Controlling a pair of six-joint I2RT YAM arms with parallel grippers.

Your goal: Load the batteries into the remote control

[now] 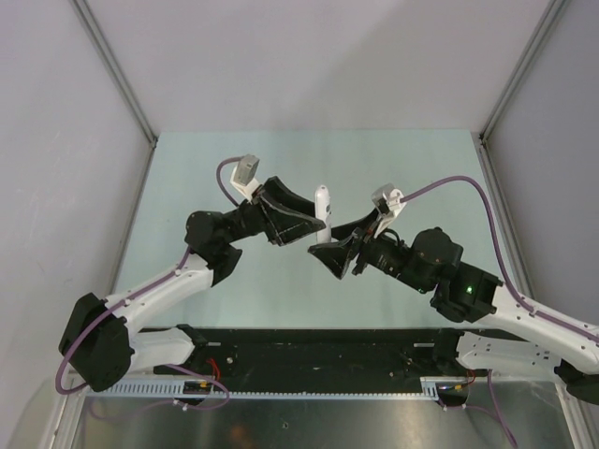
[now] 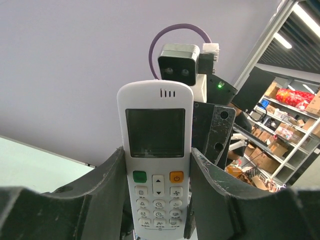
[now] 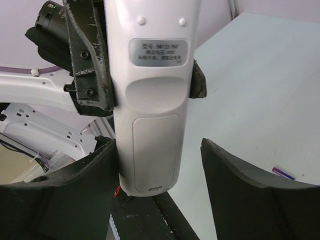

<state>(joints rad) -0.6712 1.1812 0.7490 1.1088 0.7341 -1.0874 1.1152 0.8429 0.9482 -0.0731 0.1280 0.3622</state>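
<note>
Two arms: both meet above the middle of the tabletop, left and right.
Remote: one, held upright in the air between the arms, buttons toward the left arm, back toward the right arm.
Left gripper: clamped on the remote's sides around the button rows, display end sticking up free.
Right gripper: jaws apart astride the remote's lower end, with a clear gap on one side. We cannot tell whether the other finger touches. It has hold of nothing.
Cover: one, on the lower back, in place and flush as far as we can see.
Step in hand: we judge it to be getting the cover off so the recess is exposed.
Doing it well: we would keep the left grip firm and above the cover. We would avoid squeezing the remote's sides over the cover, since that could pin it. We would push the cover toward the lower end and keep the remote from tilting.
Risk: we think a hard sideways push could twist the remote out of the left grip.
Battery: one purple sliver on the tabletop, partly hidden by a right finger.
Green battery: none seen in any view.
</note>
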